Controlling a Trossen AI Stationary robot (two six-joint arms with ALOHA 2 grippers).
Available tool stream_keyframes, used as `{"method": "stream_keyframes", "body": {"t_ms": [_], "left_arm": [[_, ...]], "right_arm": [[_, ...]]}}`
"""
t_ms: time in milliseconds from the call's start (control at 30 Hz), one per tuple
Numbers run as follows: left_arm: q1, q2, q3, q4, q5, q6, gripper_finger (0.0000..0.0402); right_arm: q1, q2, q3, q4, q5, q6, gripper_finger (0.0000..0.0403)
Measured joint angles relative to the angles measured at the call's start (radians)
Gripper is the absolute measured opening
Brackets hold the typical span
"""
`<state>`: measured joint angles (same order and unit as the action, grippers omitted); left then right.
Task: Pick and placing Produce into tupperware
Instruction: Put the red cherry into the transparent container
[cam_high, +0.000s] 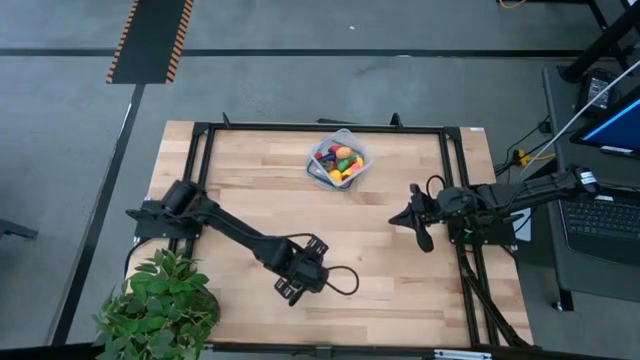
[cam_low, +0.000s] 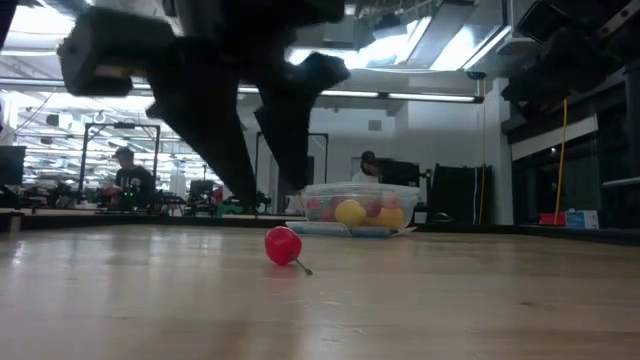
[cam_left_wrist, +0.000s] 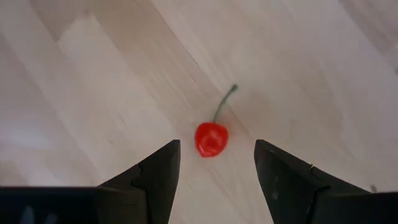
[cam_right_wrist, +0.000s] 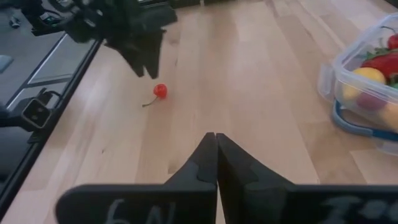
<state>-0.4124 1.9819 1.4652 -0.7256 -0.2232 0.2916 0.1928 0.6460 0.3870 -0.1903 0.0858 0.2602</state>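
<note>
A small red cherry (cam_left_wrist: 211, 138) with a thin green stem lies on the bare wood; it also shows in the low view (cam_low: 283, 245) and the right wrist view (cam_right_wrist: 160, 91). My left gripper (cam_left_wrist: 216, 155) hangs open just above it, one finger on either side, touching nothing; its place in the high view (cam_high: 298, 282) hides the cherry there. The clear tupperware (cam_high: 338, 160) stands toward the table's far edge, holding yellow, red and green produce (cam_low: 352, 211). My right gripper (cam_right_wrist: 216, 149) waits shut near the table's right edge (cam_high: 421, 228).
A leafy potted plant (cam_high: 160, 310) stands at the near left corner. Black frame rails (cam_high: 320, 128) run along the table's edges. A cable loop (cam_high: 345, 280) trails beside my left wrist. Bare wood lies between the cherry and the tupperware. People sit in the room behind (cam_low: 128, 178).
</note>
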Motion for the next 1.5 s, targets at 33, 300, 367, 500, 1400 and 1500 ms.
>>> {"method": "stream_keyframes", "body": {"t_ms": [33,300,367,500,1400,1500], "left_arm": [[-0.001,0.016,0.013,-0.010,-0.001,0.000,0.0200],[0.002,0.063,0.030,-0.027,0.003,0.036,0.0200],[0.004,0.062,0.030,-0.021,0.002,0.046,0.0200],[0.009,0.062,0.030,0.003,0.003,0.083,0.0200],[0.056,0.129,0.031,-0.001,0.087,0.076,0.0184],[0.056,0.129,0.030,-0.005,0.092,0.039,0.0159]], "right_arm": [[0.008,0.000,0.000,0.000,0.000,0.001,0.0000],[0.074,0.010,0.000,0.007,0.000,0.013,0.0000],[0.083,0.019,0.000,0.009,0.001,0.025,0.0000],[0.097,0.040,0.000,0.014,0.002,0.027,0.0000],[0.108,0.165,0.000,0.082,0.003,0.020,0.0000],[0.108,0.165,0.000,0.082,0.003,0.020,0.0000]]}}
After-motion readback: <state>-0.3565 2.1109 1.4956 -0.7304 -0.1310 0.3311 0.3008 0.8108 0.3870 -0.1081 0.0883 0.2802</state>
